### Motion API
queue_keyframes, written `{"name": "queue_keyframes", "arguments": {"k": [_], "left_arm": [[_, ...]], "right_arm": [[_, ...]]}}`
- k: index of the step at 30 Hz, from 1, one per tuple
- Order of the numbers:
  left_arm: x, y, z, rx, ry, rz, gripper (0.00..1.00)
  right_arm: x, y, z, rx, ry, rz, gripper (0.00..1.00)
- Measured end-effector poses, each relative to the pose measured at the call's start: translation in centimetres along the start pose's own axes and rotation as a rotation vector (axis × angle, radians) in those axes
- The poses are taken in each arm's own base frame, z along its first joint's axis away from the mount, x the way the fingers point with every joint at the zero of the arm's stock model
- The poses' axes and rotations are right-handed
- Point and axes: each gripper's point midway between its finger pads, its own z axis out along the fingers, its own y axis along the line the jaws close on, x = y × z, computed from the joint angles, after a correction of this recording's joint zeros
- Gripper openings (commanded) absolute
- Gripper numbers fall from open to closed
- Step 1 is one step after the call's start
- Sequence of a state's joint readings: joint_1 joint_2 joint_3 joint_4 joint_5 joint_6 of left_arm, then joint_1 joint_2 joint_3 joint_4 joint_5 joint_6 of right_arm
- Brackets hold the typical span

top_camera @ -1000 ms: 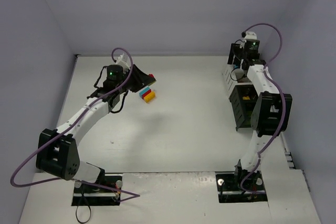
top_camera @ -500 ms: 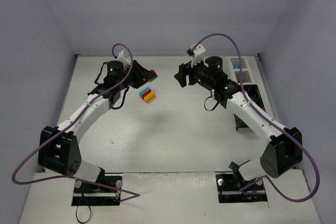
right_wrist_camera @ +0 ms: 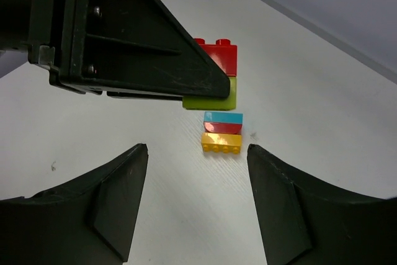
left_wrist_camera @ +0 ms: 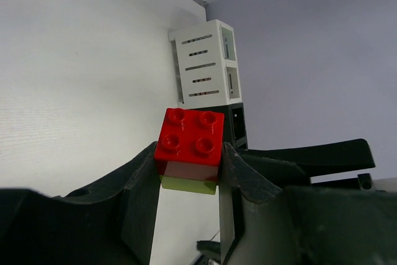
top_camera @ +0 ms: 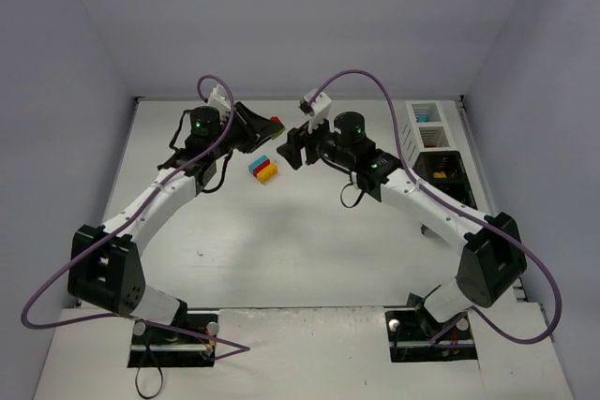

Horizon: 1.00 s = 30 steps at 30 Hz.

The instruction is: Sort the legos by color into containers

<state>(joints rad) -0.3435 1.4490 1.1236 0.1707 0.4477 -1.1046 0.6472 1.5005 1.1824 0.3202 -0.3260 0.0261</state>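
Note:
My left gripper [left_wrist_camera: 189, 153] is shut on a red brick [left_wrist_camera: 189, 143] stacked on a green brick [left_wrist_camera: 189, 184], held above the table at the back left [top_camera: 275, 124]. My right gripper [right_wrist_camera: 195, 150] is open and empty, just right of it in the top view [top_camera: 293, 147], facing it. The held pair also shows in the right wrist view [right_wrist_camera: 218, 60]. On the table between the right fingers lies a stuck-together cyan, red and yellow stack [right_wrist_camera: 222, 131], also in the top view [top_camera: 263, 169]. The containers stand at the far right: white bin [top_camera: 427, 124], black bins [top_camera: 445, 170].
The left gripper's black finger [right_wrist_camera: 142, 54] fills the upper left of the right wrist view. The white slatted bin [left_wrist_camera: 203, 66] and a black bin [left_wrist_camera: 236, 125] show far behind the held brick. Purple walls enclose the table on three sides.
My right arm has swung from the containers at the far right to the table's middle, open, facing the left gripper. The left gripper has lifted the red and green pair slightly.

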Motion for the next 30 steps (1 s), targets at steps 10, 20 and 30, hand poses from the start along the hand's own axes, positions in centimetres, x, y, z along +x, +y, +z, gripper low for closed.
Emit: {"name": "queue_keyframes", "arguments": {"k": [10, 20, 30], "left_arm": [[0.5, -1.1, 0.2, 0.042, -0.004, -0.025, 0.06], [0.7, -1.0, 0.2, 0.049, -0.013, -0.043, 0.06], [0.6, -0.8, 0.2, 0.049, -0.024, -0.057, 0.18]], "right_arm": [[-0.6, 0.8, 1.9, -0.016, -0.021, -0.012, 0.56], [-1.2, -0.1, 3.0, 0.018, -0.045, -0.019, 0.42], [-0.7, -0.5, 3.6, 0.031, -0.041, -0.022, 0.00]]}}
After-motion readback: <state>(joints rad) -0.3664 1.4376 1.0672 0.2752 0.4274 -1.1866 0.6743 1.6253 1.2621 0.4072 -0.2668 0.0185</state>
